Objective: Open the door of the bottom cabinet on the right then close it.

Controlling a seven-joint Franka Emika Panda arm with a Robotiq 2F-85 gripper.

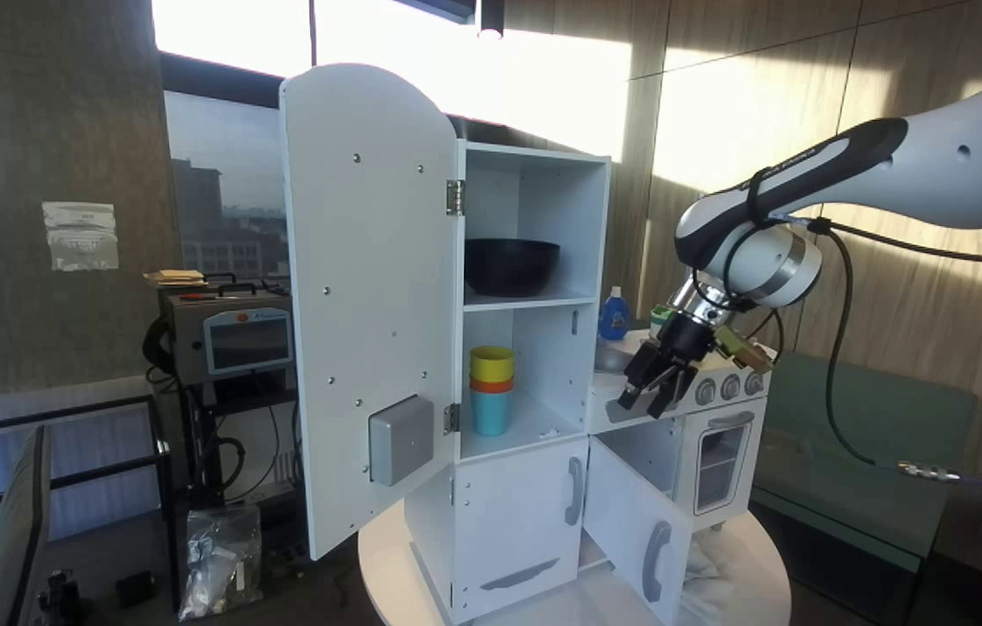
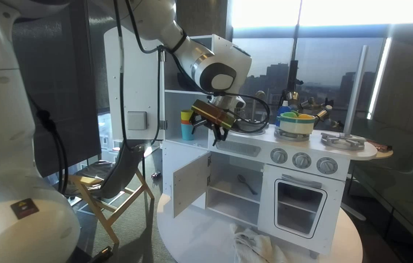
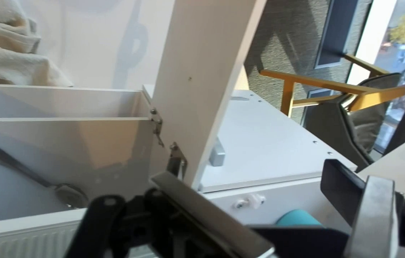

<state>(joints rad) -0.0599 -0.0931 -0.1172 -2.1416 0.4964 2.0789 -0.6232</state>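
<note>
The bottom right cabinet door (image 1: 630, 522) stands wide open on its left hinges, with its grey handle (image 1: 656, 561) on the outer face. Its bare inner face shows in an exterior view (image 2: 191, 184) and in the wrist view (image 3: 202, 75). The cabinet (image 2: 234, 173) behind it is open to view, with a spoon (image 2: 246, 184) on its shelf; the spoon also shows in the wrist view (image 3: 37, 175). My gripper (image 1: 643, 402) is open and empty, above the door and in front of the counter front. Its spread fingers also show in an exterior view (image 2: 206, 133) and the wrist view (image 3: 260, 204).
The tall upper door (image 1: 369, 287) stands open. Stacked cups (image 1: 491, 409) and a black bowl (image 1: 513, 268) sit on the shelves. The bottom left door (image 1: 513, 530) is shut. A pot (image 2: 297, 126) stands on the stove. A cloth (image 2: 256, 244) lies on the round table (image 2: 192, 237).
</note>
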